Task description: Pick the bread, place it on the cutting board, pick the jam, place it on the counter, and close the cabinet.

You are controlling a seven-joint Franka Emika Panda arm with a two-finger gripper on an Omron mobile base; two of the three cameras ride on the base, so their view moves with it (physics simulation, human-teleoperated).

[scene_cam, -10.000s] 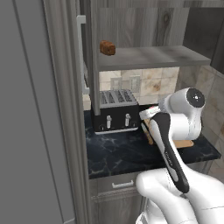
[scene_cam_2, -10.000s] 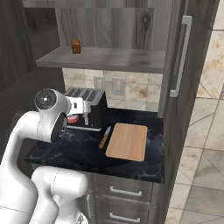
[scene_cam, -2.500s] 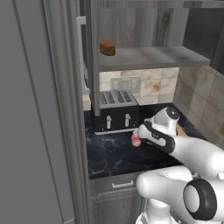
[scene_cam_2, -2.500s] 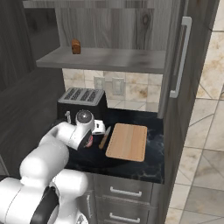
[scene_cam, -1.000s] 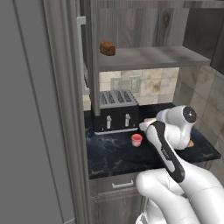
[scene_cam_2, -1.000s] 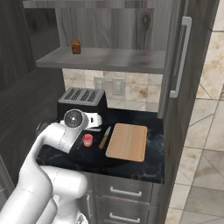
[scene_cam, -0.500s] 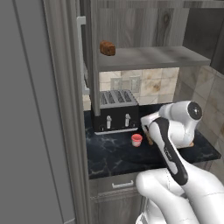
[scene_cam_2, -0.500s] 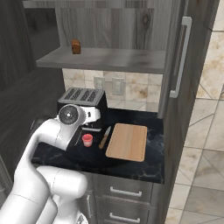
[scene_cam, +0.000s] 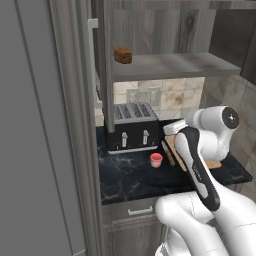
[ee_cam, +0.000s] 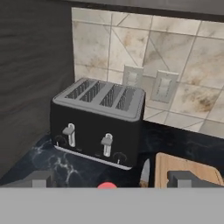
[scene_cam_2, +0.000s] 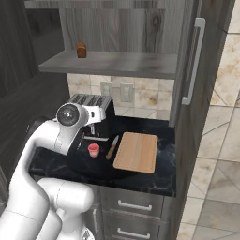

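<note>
Now the wide-open, empty end effector [ee_cam: 109, 178] may knock the jam [scene_cam: 156, 159] at frame centre while rising toward the bread [scene_cam: 122, 55].

One bread [scene_cam: 122, 55], one jam [scene_cam: 156, 160], one toaster [scene_cam: 132, 130]

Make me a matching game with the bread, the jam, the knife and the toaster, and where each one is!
Things:
1. bread
2. jam
3. knife
4. toaster

Places:
A. on the counter, in front of the toaster
B. against the back wall
C. on the cabinet shelf
D. beside the cutting board

Pairs: 1-C, 2-A, 3-D, 4-B
</note>
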